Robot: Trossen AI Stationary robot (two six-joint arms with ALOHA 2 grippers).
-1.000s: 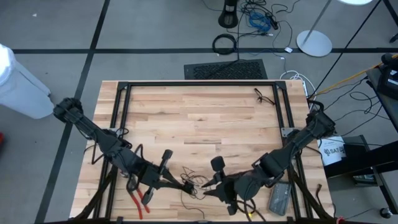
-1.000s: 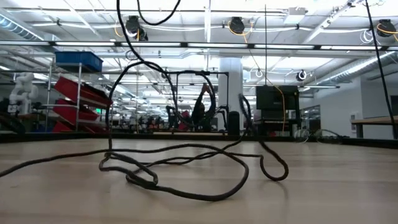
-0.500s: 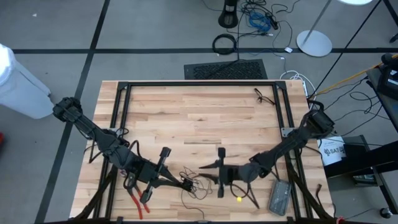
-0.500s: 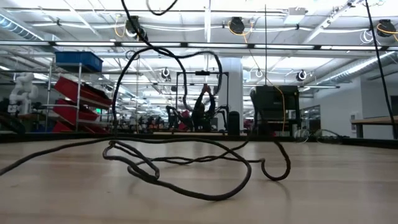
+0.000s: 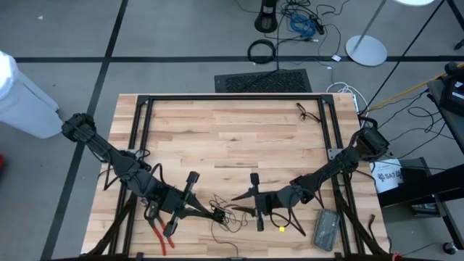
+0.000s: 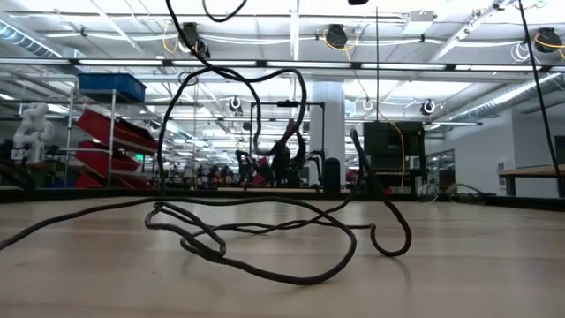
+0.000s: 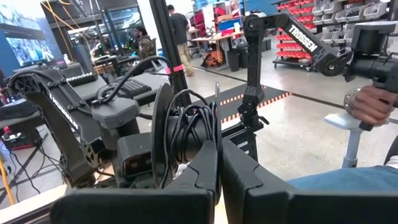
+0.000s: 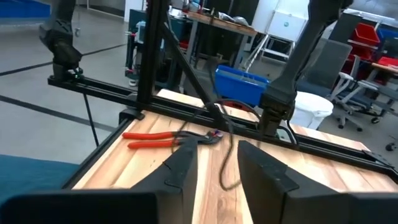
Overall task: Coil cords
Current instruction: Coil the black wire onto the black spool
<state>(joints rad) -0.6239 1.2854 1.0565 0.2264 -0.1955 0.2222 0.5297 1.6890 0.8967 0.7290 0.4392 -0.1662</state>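
The thin black cord (image 5: 226, 220) lies in slack loops (image 6: 265, 234) on the wooden table near its front edge, and strands rise from there out of the low view's top. My left gripper (image 5: 220, 214) is shut on a gathered bunch of the cord (image 7: 186, 127). My right gripper (image 5: 238, 197) points level toward the table's left, just right of the left gripper. It stands open (image 8: 217, 158), with one strand of the cord (image 8: 225, 146) hanging in line with the gap just beyond its fingertips. I cannot tell whether it touches that strand. My left gripper pinches several loops of the cord (image 7: 198, 140) between its two shut fingers (image 7: 208, 168), which point level. The bunch stands up past the fingertips as a rough coil. The rest of the cord hangs down slack onto the table (image 6: 203, 247).
Red-handled pliers (image 5: 163, 233) lie at the front left, also seen in the right wrist view (image 8: 161, 138). A grey box (image 5: 324, 230) lies at the front right. A black frame rail (image 5: 232, 98) borders the table, and another small cord (image 5: 308, 111) lies at the far right.
My right gripper has sunk toward the table and levelled out, its arm stretching toward the left gripper. The raised part of the cord has been drawn up into a taller loop, while the loops on the table have stayed nearly where they were.
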